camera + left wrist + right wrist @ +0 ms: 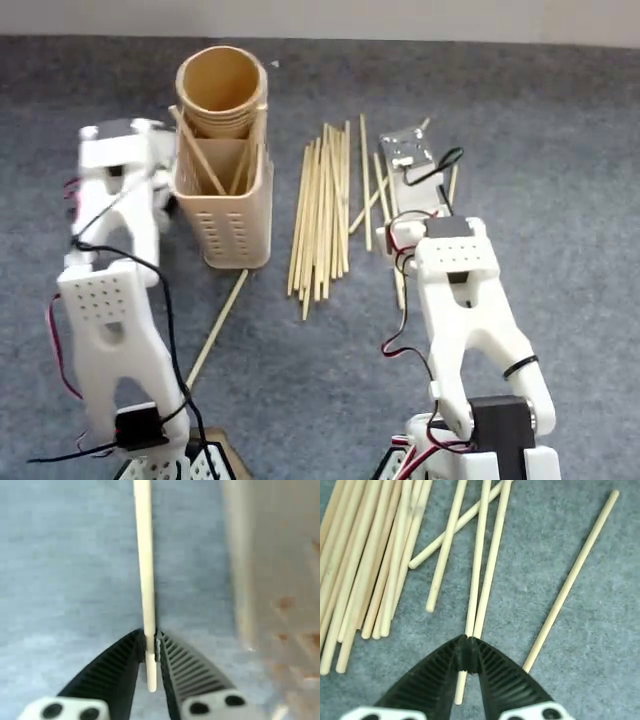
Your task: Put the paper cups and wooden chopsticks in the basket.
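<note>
The left fingers (117, 667) are closed on a single chopstick (144, 555), pinched close to one end so that nearly its whole length sticks out beyond them. The basket (232, 235) stands just to the right of it. The paper cups (220, 85) are already nested in the basket's far compartment, and a few sticks lean in the near one.

The right fingers (437, 672) are closed on a second chopstick (476, 575), whose end pokes out past them. Its neighbour (493, 555) lies against it right at the tips, and I cannot tell whether that one is pinched too.

I see two risks. On the left, a stick held so near its end could swing or slip, and its free end may catch the basket wall or the leaning sticks rather than drop inside. On the right, the neighbour might ride up and then fall, or be dragged into the main pile (322, 210).

Room is tight at the basket's left side, where the left arm sits close to the wall. The pile fills the space between the arms, and a stray chopstick (215, 330) lies near the basket's near corner. The grey surface (560, 150) gives more room out to the right, beyond a loose stick (570, 580).
</note>
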Action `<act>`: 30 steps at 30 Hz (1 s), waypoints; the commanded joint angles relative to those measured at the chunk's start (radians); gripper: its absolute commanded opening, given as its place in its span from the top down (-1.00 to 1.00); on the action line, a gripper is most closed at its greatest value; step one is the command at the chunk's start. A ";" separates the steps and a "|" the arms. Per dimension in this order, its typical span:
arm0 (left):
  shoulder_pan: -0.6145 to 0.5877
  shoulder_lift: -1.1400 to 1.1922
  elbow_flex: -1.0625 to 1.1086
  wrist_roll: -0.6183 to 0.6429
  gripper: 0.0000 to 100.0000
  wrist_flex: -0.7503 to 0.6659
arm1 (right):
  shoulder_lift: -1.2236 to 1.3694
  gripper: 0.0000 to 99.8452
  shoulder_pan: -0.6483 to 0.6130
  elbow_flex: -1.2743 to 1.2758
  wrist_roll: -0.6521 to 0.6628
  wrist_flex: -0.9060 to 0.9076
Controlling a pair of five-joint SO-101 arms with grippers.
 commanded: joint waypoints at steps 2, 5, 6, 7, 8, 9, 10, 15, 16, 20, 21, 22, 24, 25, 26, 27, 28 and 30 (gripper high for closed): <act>-0.116 -0.010 -0.262 0.003 0.99 0.068 | -0.027 0.98 0.008 0.013 0.003 -0.016; -0.143 -0.012 -0.526 0.028 0.99 0.146 | -0.027 0.98 0.008 0.015 0.003 -0.016; -0.148 -0.012 -0.633 0.057 0.99 0.155 | -0.027 0.98 0.008 0.016 0.003 -0.016; -0.148 -0.013 -0.745 0.078 0.99 0.155 | -0.027 0.98 0.008 0.016 0.002 -0.016; -0.143 -0.019 -0.854 0.092 0.99 0.155 | -0.027 0.98 0.008 0.016 0.002 -0.016; -0.134 -0.035 -0.958 0.104 0.99 0.155 | -0.027 0.98 0.008 0.016 0.002 -0.021; -0.107 -0.056 -1.052 0.114 0.99 0.155 | -0.027 0.98 0.008 0.018 0.002 -0.038; 0.156 -0.375 -1.017 0.117 0.99 0.158 | -0.012 0.98 0.010 0.065 0.002 -0.108; 0.226 -0.440 -0.975 0.117 0.99 0.155 | -0.004 0.98 0.010 0.065 0.002 -0.113; 0.515 -0.613 -0.829 0.115 0.98 0.152 | 0.013 0.98 0.010 0.064 0.002 -0.113; 0.562 -0.621 -0.789 0.115 0.98 0.150 | 0.015 0.98 0.010 0.064 0.002 -0.113; 0.590 -0.622 -0.754 0.115 0.98 0.146 | 0.016 0.98 0.012 0.064 0.002 -0.113; 0.595 -0.621 -0.694 0.129 0.98 0.146 | 0.016 0.98 0.012 0.064 0.002 -0.113; 0.590 -0.621 -0.657 0.149 0.98 0.146 | 0.016 0.98 0.012 0.064 0.002 -0.113; 0.575 -0.622 -0.613 0.163 0.98 0.146 | 0.016 0.98 0.012 0.064 0.002 -0.113; 0.565 -0.628 -0.570 0.161 0.98 0.146 | 0.015 0.98 0.012 0.064 0.002 -0.113; 0.564 -0.630 -0.532 0.160 0.98 0.146 | 0.015 0.98 0.012 0.064 0.002 -0.113; 0.562 -0.638 -0.506 0.137 0.99 0.146 | 0.015 0.98 0.012 0.064 0.002 -0.113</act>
